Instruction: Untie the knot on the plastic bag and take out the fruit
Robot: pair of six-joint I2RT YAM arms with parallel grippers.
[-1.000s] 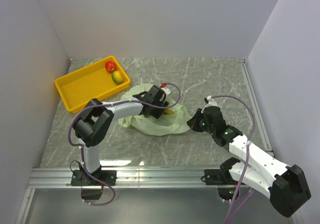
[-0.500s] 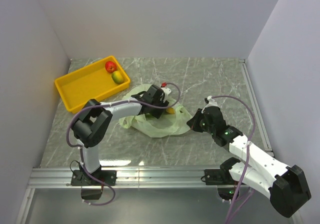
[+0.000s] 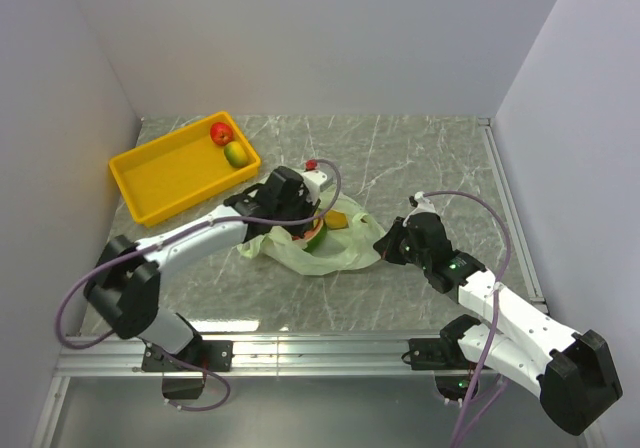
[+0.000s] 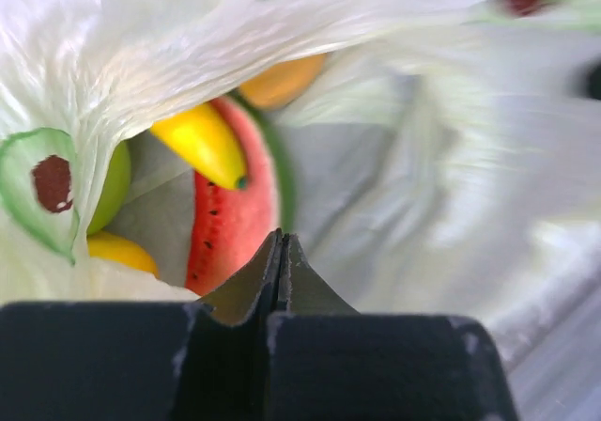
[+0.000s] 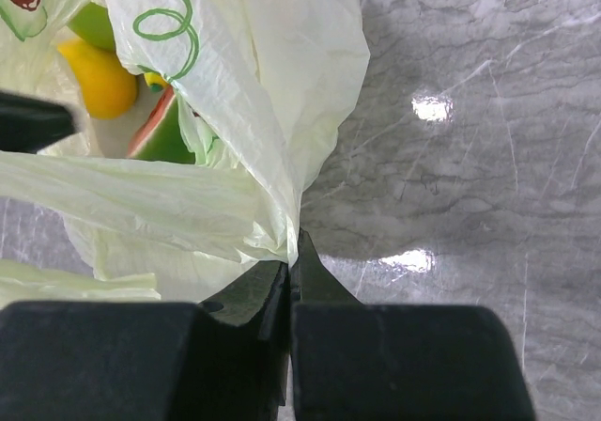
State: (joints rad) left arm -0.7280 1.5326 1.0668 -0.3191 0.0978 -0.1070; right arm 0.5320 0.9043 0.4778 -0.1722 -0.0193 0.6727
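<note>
- The plastic bag point(image 3: 332, 254) lies open in the middle of the bench point(image 3: 430, 158), between the two arms.
- The left end effector point(image 4: 282, 241) is at the mouth of the bag. Its two fingers are pressed tight together.
- Their tips show over the edge of the watermelon slice point(image 4: 230, 238). They do not seem to pinch it, but I cannot tell if they touch it or not.
- Inside the bag, by the slice, are a yellow banana point(image 4: 202, 144), an orange fruit point(image 4: 282, 81), a green fruit point(image 4: 113, 188) and a small yellow fruit point(image 4: 117, 250).
- The right end effector point(image 5: 291, 257) is clamped on the right edge of the bag, some way above the bench.
- A red apple point(image 3: 221, 131) and a green-red mango point(image 3: 235, 154) lie in the far corner of the yellow tray point(image 3: 165, 173), well apart from the bag.
- A second ago the left arm stood folded, with its elbow up close to the bag. Now the elbow has swung out to the left and nearer its base, and the arm is stretched long.
- The left end effector has moved up.
- From above, the red and green slice now shows at the bag mouth. Before, only a small yellow bit showed there.
- The right arm has not moved, and the apple and mango lie where they were.
</note>
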